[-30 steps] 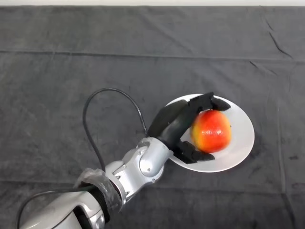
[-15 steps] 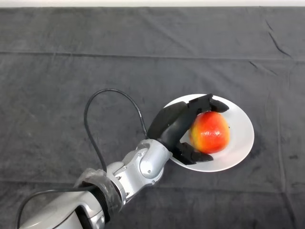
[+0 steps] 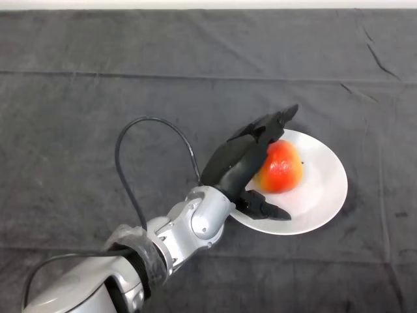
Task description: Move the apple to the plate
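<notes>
While the apple [image 3: 281,167] sits on the white plate [image 3: 322,195], toward the plate's left half, the left hand [image 3: 240,163] is released, its fingers [image 3: 277,121] stretched out nearly straight and no longer wrapped round the fruit as they were half a second ago. Those fingers reach up and to the right past the plate's upper left rim, lying above and just beside the apple's top left, and whether they touch its skin cannot be told from the head view. The thumb [image 3: 264,209] points right along the plate's lower left part, below the apple and apart from it. The apple is red with a yellow patch low on its left side, partly hidden by the black palm. The silver-grey forearm [image 3: 189,225] comes in from the lower left over the bench [image 3: 78,117], which lies under a dark, slightly creased cloth. The plate stands right of centre on that cloth.
</notes>
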Robot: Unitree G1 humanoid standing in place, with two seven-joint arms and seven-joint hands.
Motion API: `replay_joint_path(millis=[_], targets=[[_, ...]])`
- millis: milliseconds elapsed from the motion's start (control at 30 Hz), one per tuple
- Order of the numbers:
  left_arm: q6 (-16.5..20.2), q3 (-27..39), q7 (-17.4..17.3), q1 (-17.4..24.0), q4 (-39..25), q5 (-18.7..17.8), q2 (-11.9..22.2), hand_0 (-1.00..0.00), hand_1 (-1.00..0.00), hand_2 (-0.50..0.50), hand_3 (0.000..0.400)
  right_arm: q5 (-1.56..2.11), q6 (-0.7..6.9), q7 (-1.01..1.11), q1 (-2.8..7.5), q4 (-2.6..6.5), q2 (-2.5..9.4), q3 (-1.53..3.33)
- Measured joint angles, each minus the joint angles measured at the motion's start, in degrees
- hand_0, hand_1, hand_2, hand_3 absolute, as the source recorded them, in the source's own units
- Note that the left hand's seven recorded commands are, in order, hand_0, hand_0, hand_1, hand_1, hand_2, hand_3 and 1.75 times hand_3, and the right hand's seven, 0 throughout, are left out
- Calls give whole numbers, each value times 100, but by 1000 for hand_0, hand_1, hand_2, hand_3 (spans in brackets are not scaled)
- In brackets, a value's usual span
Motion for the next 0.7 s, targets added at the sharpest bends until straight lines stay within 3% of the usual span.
replay_joint_path(millis=[267,467,700], targets=[[-374,724,-14,1,-188,-75,722,0,0,0,0,2,-1,0,0,0,0,0],[-604,1271,24,41,-710,-170,1269,0,0,0,0,2,-1,0,0,0,0,1],[-981,1967,306,509,-1515,-202,1743,0,0,0,0,2,-1,0,0,0,0,3]])
